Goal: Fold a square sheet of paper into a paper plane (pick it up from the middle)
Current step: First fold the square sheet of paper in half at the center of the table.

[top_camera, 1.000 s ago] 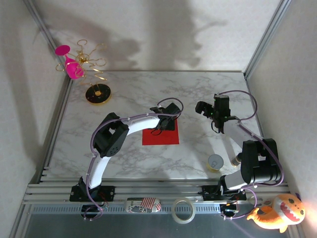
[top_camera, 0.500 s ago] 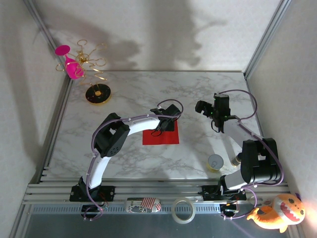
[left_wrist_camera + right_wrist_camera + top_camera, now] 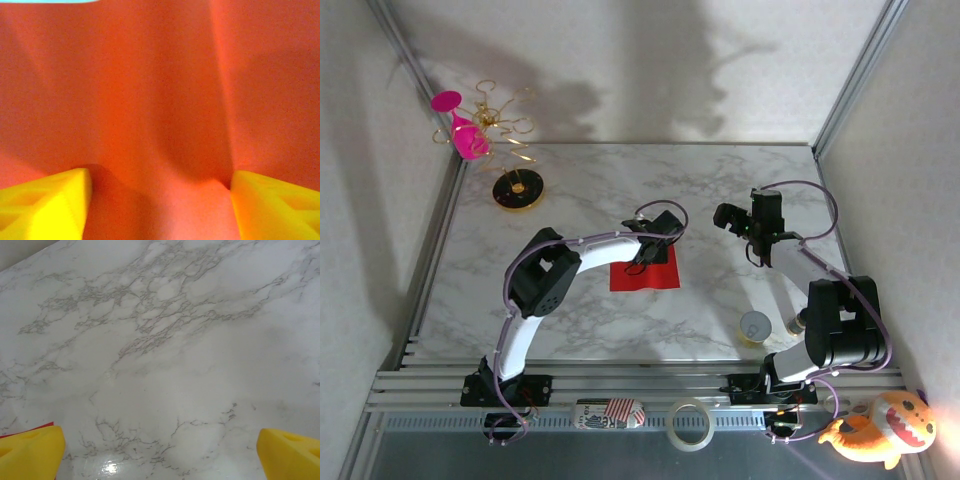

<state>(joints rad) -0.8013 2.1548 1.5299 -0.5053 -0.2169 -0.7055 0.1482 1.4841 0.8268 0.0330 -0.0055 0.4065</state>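
Note:
The square sheet of paper [image 3: 646,277] lies bright red on the marble table [image 3: 570,210], near its middle. My left gripper [image 3: 646,257] presses down on the sheet's far part. In the left wrist view the sheet [image 3: 150,90] buckles up into a ridge between the yellow fingertips [image 3: 45,200], which stand well apart, so the left gripper [image 3: 160,205] is open. My right gripper [image 3: 732,217] hovers right of the sheet, open over bare marble [image 3: 165,365]. A sliver of the red sheet [image 3: 35,428] shows beside its left fingertip [image 3: 30,452].
A pink wine glass [image 3: 468,138] hangs on a gold stand [image 3: 517,188] at the back left. A small round cup [image 3: 755,326] stands by the right arm's base. A tape roll [image 3: 688,424], a striped object [image 3: 610,412] and an orange plush toy [image 3: 880,425] lie off the front edge.
The left fingers have drawn closer on the sheet, which has bunched and shrunk slightly in outline. The right gripper has stayed where it was.

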